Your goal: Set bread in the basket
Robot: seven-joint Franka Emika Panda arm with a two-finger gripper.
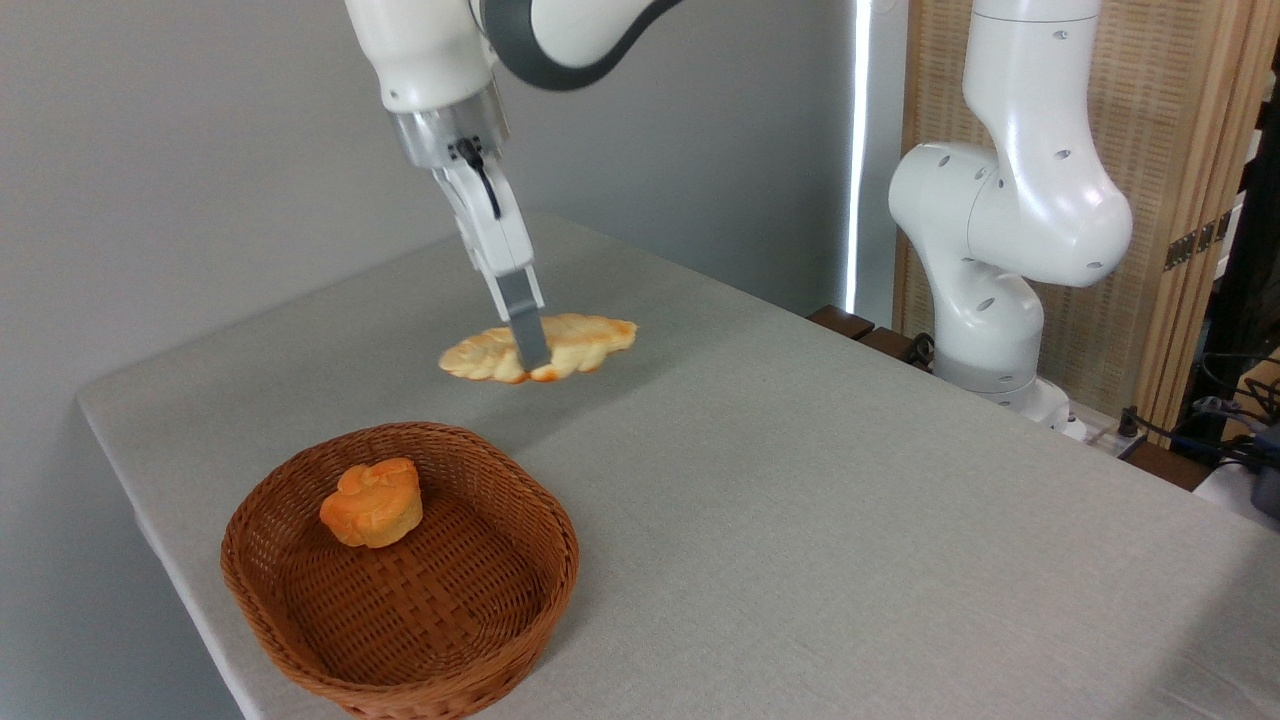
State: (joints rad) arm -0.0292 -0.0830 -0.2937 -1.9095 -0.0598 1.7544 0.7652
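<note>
The bread, a long pale golden braided loaf, is over the middle of the table beyond the basket. My gripper holds it by its middle. The near finger presses against the loaf's front side, and the far finger is hidden behind it, so the gripper looks shut on the bread. The loaf is well above the cloth, with its orange underside showing. The basket, reddish-brown woven wicker, stands at the front left of the table, apart from the loaf.
A small round orange bun lies in the back part of the basket. The white base of the arm stands at the table's right edge. Grey cloth covers the table.
</note>
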